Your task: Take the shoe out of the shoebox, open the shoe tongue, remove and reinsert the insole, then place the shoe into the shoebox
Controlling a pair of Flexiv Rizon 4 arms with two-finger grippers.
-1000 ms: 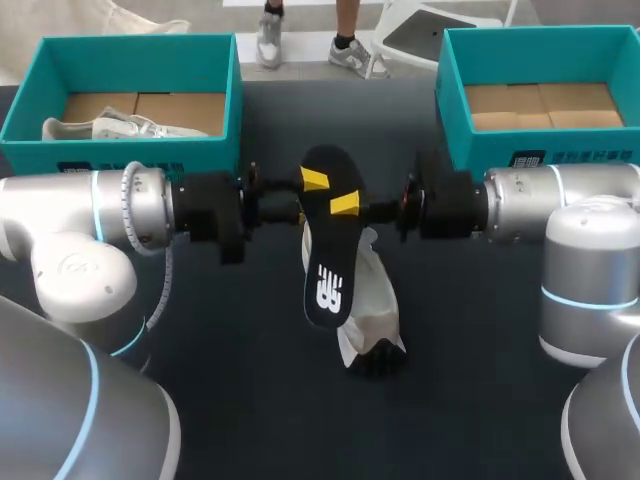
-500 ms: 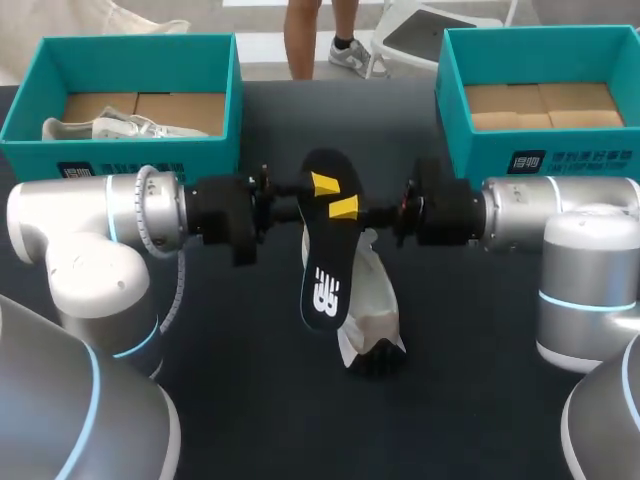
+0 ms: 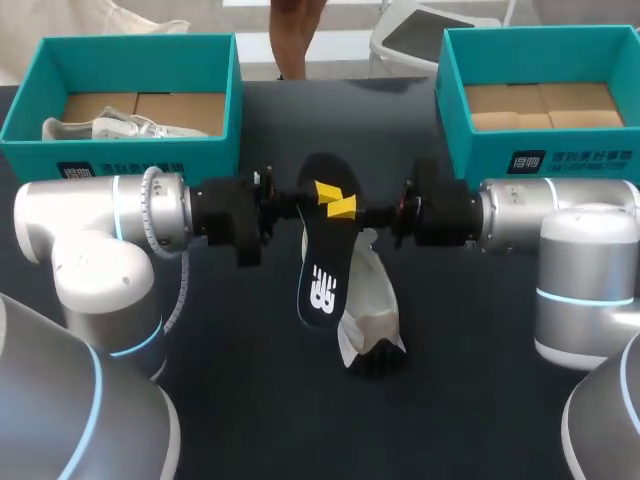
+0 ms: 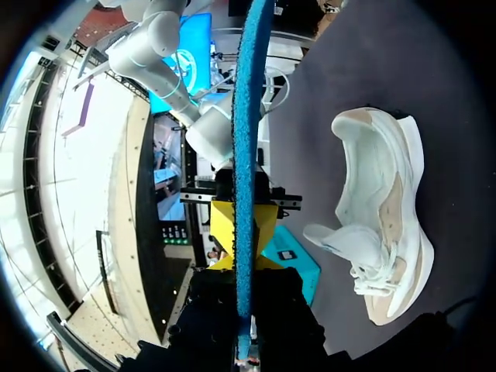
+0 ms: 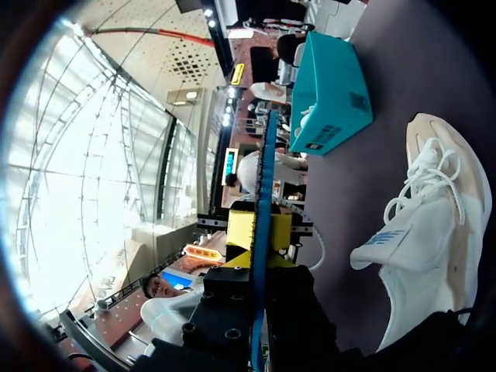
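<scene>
**Insole clamped in both grippers, over the shoe**

- You had the insole (image 3: 325, 250), black with a white logo, out of the shoe (image 3: 372, 300) and held flat above it. It covered part of the shoe's left side.
- The shoe, pale cream and white, lay on the dark table (image 3: 250, 400), with neither gripper touching it.
- Left gripper (image 3: 319, 189): on the shoe's left, fingers clenched on the insole at the end that stuck out beyond the shoe.
- Right gripper (image 3: 345, 208): on the shoe's right, fingers clenched on that same end, just beside the left one.
- Both wrist views agreed. The insole (image 4: 248, 116) ran edge-on through the left gripper (image 4: 242, 232), and the same edge (image 5: 265, 170) ran through the right gripper (image 5: 260, 236).
- From either wrist the shoe (image 4: 380, 232) (image 5: 422, 240) sat off to one side of the insole.
- Left shoebox (image 3: 130, 45), teal, stood beyond the shoe to its left, with a second pale shoe (image 3: 110, 128) inside.
- Right shoebox (image 3: 540, 40), teal, stood beyond the shoe to its right, cardboard floor showing.
</scene>
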